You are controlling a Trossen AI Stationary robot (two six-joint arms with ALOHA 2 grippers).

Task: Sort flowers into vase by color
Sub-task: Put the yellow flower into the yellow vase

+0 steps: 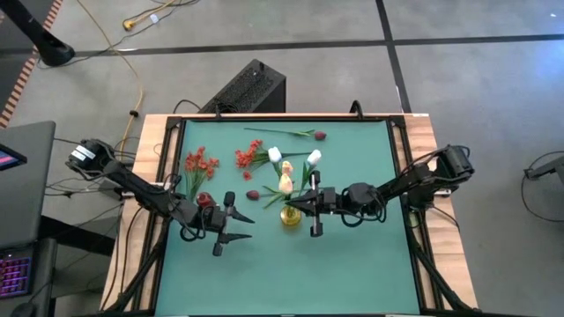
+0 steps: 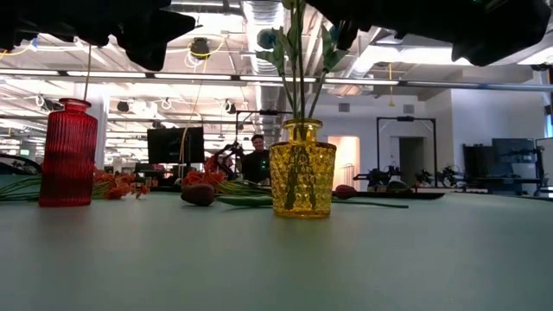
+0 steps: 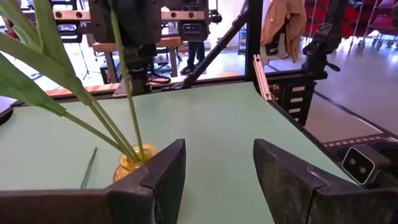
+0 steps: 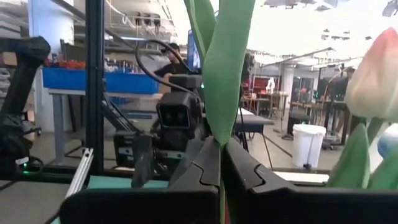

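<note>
Two vases on the green mat (image 1: 352, 264), taking the yellow vase (image 1: 290, 215) as landmark. Left of it, near the mat's left edge, the red vase (image 1: 204, 200) stands upright; in the low view it is well apart from the yellow one, bare mat between them. Left gripper (image 1: 234, 221) hangs just beside the red vase, on the side toward the yellow vase, fingers (image 3: 163, 182) partly open, nothing between them. Past those fingers the mat runs clear to its far-right edge and frame.

Behind the red vase: two bunches of red-orange flowers (image 1: 199, 164) flat on the mat. One dark bud (image 1: 253, 195) lies between that pile and the yellow vase, another dark bud (image 1: 319, 135) on a long stem near the back edge.

Yellow vase holds green stems, upright, with pale tulips (image 1: 285, 183) spreading above it toward the back edge. Right gripper (image 1: 315, 212) sits just right of the vase, above it, clenched on a green tulip stem (image 4: 225, 74); the stem and leaf run up out of the pinched fingers, a peach bloom (image 4: 375, 78) alongside.

Front half of the mat is open; right of the vase only the right arm crosses it.

No readable writing anywhere. Room behind: desks, monitors, a person at a distance.
</note>
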